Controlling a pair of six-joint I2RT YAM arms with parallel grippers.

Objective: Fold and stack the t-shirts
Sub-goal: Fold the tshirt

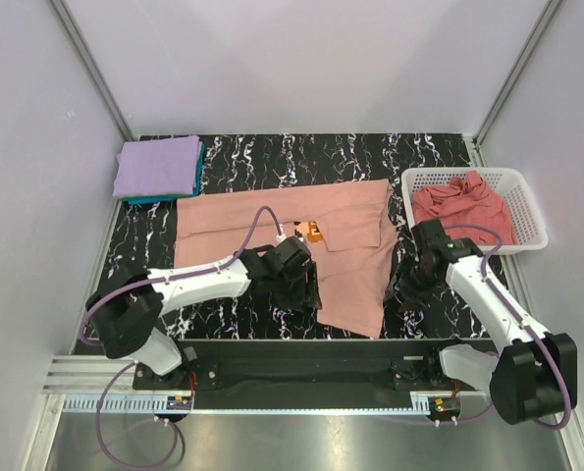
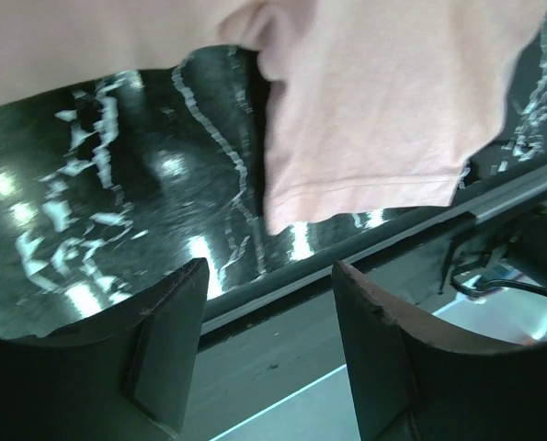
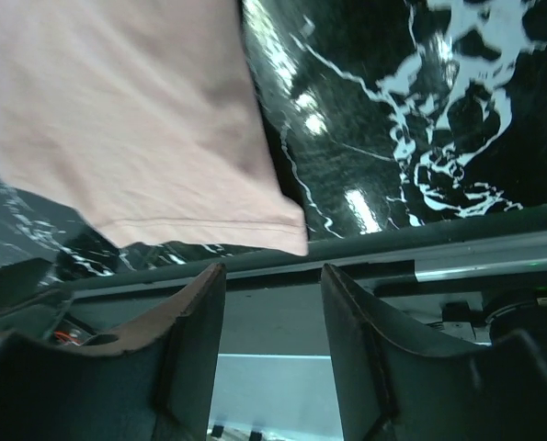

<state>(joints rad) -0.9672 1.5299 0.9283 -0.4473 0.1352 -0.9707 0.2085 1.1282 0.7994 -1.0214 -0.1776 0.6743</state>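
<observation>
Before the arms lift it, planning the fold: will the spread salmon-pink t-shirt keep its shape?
Probably not: the salmon-pink t-shirt lies limp, creased, one side folded over. Likely light; pushed, it would probably bunch, not slide.

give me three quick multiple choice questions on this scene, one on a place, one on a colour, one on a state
1. Where on the table does the folded stack lie?
A. near right corner
B. far left corner
C. the middle

2. What colour is the shirt lying in the basket?
A. darker rose-pink
B. teal
C. lavender

3. How is the left claw?
A. shut on cloth
B. shut on a cable
C. open, holding nothing

Answers:
1 B: the top view shows the stack at the far left corner.
2 A: the cloth heaped inside the white lattice is a deeper pink than the spread shirt.
3 C: the left wrist view shows its fingers apart with nothing between them.
</observation>
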